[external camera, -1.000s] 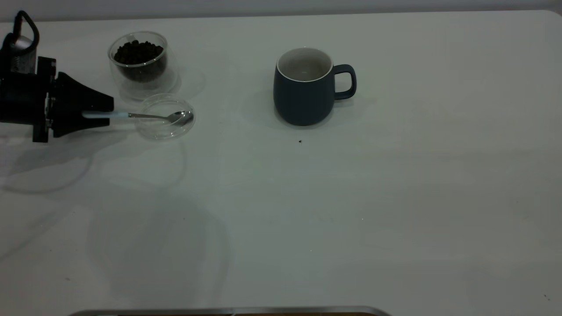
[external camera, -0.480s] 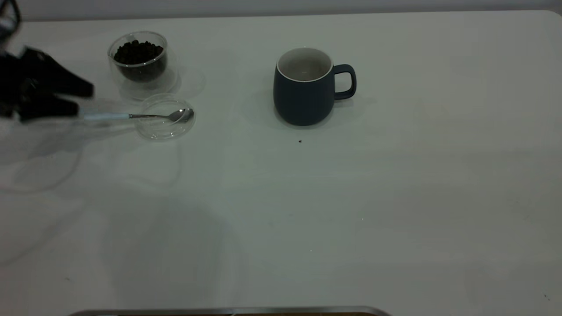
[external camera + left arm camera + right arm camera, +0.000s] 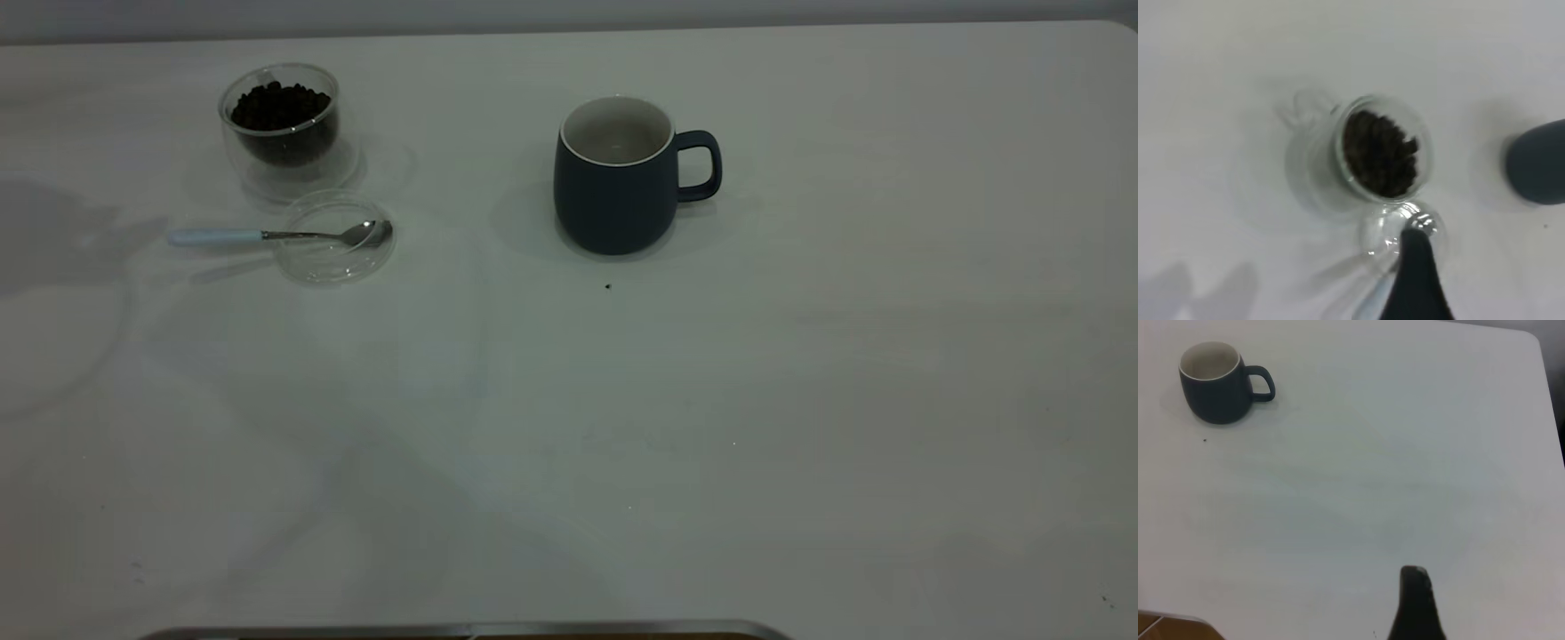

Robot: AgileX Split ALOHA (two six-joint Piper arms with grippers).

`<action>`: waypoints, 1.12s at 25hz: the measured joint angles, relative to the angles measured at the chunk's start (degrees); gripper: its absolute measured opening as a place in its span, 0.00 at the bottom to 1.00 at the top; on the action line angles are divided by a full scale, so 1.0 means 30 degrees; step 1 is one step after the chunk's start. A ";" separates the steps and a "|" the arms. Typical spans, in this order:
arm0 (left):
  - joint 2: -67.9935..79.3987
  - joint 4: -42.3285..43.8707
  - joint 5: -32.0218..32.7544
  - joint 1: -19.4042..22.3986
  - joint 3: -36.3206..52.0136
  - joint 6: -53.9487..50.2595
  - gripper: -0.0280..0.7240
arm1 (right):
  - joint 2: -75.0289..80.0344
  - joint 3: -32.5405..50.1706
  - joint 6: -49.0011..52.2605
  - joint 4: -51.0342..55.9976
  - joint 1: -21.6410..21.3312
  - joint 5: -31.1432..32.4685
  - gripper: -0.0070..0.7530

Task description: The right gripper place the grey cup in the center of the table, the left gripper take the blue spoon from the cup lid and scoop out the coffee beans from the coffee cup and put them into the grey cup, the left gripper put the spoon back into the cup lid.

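Seems part done: grey cup (image 3: 613,204) centred, beanless, blue spoon (image 3: 267,235) in cup lid (image 3: 313,269) beneath left gripper (image 3: 1413,250), which is open.

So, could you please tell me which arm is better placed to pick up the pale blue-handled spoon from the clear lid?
Left. Its wrist view shows the left gripper above the clear round lid, where the blue-handled spoon rests; the right gripper sits far from it.

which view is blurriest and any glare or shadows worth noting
Left wrist view is softest: the coffee cup and its beans are smeared. Exterior view is sharp but dim, with soft arm shadows on the table at left and a glint on the blue spoon.
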 joint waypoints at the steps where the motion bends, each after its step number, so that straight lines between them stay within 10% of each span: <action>1: -0.1010 0.0763 0.0241 0.0000 0.0000 -0.0602 0.87 | 0.0000 0.0000 0.0000 0.0000 0.0000 0.0000 0.79; 15: -1.2651 0.8925 0.5937 -0.0723 0.0156 -1.0800 0.83 | 0.0000 0.0000 0.0000 0.0000 0.0000 0.0000 0.79; 28: -2.1516 1.5697 0.6382 -0.6704 0.3345 -1.7974 0.83 | 0.0000 0.0000 0.0000 0.0000 0.0000 0.0000 0.79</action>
